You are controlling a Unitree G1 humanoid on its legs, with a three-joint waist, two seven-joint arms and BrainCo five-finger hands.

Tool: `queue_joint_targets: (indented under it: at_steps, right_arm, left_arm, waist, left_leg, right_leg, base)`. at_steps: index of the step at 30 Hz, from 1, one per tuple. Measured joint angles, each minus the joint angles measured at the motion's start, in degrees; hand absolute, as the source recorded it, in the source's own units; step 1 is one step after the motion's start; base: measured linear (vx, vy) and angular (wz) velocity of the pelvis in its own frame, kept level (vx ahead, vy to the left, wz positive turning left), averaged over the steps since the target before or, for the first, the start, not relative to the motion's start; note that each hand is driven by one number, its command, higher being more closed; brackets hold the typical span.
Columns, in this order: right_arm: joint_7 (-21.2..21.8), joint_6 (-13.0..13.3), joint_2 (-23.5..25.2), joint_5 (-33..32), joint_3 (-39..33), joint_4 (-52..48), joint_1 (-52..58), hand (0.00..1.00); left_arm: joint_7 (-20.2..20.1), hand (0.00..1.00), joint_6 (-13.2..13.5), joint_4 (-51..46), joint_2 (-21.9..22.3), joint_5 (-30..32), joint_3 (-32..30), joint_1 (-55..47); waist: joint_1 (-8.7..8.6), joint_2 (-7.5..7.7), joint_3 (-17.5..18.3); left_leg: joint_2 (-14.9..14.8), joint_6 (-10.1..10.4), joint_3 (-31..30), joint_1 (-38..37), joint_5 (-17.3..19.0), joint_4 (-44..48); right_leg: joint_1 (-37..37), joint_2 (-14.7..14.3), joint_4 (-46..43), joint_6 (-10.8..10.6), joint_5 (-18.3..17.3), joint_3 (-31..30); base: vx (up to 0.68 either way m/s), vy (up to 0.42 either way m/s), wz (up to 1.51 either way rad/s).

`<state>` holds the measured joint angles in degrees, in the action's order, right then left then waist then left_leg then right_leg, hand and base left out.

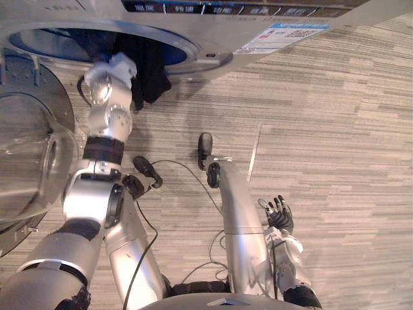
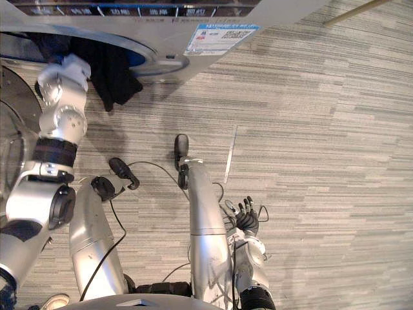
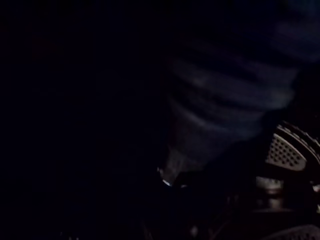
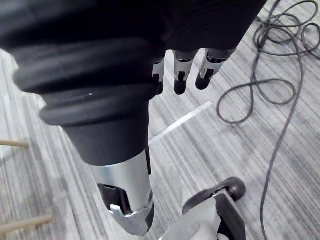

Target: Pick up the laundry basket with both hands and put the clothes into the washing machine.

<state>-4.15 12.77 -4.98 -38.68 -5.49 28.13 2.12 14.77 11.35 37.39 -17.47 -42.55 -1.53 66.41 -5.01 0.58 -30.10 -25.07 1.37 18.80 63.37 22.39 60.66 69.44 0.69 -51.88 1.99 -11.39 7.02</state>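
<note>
The dark clothes are hanging from the washing machine drum mouth. Your left arm is reaching in beside them, the left hand buried there, grip impossible to tell. Your right hand is hanging low, loosely spread, holding nothing. The blue-and-white label is showing print too small to read.

My left hand is buried in the washing machine opening, beside the dark clothes, its fingers nearly closed. In the left wrist view I make out my dim ribbed thumb and a bit of perforated drum; the rest is too dark to tell. The machine's top and its glass door run off the edges.
</note>
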Motion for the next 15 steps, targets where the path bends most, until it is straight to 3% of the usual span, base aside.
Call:
queue_joint_targets:
  at_steps: [4, 8, 9, 15]
  right_arm:
    - [0.06, -0.02, 0.06, -0.34, 0.3, -0.21, -0.04, 0.0]
    - [0.16, -0.07, 1.02, -1.98, -0.89, -0.11, 0.0, 0.0]
    - [0.18, -0.07, 1.32, -1.99, -1.45, -0.16, 0.01, 0.0]
    - [-0.01, -0.22, 2.04, -2.05, -7.2, -0.3, 3.38, 0.0]
  left_arm:
    - [-0.04, 1.0, -0.4, 4.59, -3.26, -1.86, 2.39, 11.54]
    - [-0.09, 1.0, 0.6, 5.42, -12.76, -8.13, 4.69, 24.04]
    - [-0.28, 1.0, 2.57, 5.56, -13.49, -8.26, 5.38, 24.04]
    - [2.41, 1.0, 4.32, 6.02, -16.82, -17.49, 11.33, 27.2]
  waist:
    - [-0.54, 0.62, -0.67]
    - [-1.31, 1.46, -1.22]
    - [-1.43, 1.55, -1.29]
    - [-1.18, 1.59, -1.77]
  left_leg:
    - [-0.47, -0.36, 0.3, 1.51, 0.2, 0.72]
    - [-1.1, -0.92, 1.87, 2.63, 0.51, 1.44]
    - [-1.11, -0.93, 2.0, 2.67, 0.51, 1.53]
    - [-1.1, -1.08, 2.15, 4.03, 0.6, 3.29]
  right_leg:
    - [1.36, -0.13, 0.19, -0.24, 0.78, -0.27]
    - [3.48, -0.89, 0.34, -0.48, 1.77, -1.48]
    - [3.72, -0.96, 0.27, -0.52, 1.83, -1.55]
    - [5.76, -0.59, -1.99, -0.33, 1.93, -1.78]
  base:
    - [-0.04, 0.032, -0.11]
    - [-0.03, 0.026, -0.19]
    - [-0.01, 0.023, -0.16]
    - [-0.01, 0.008, -0.01]
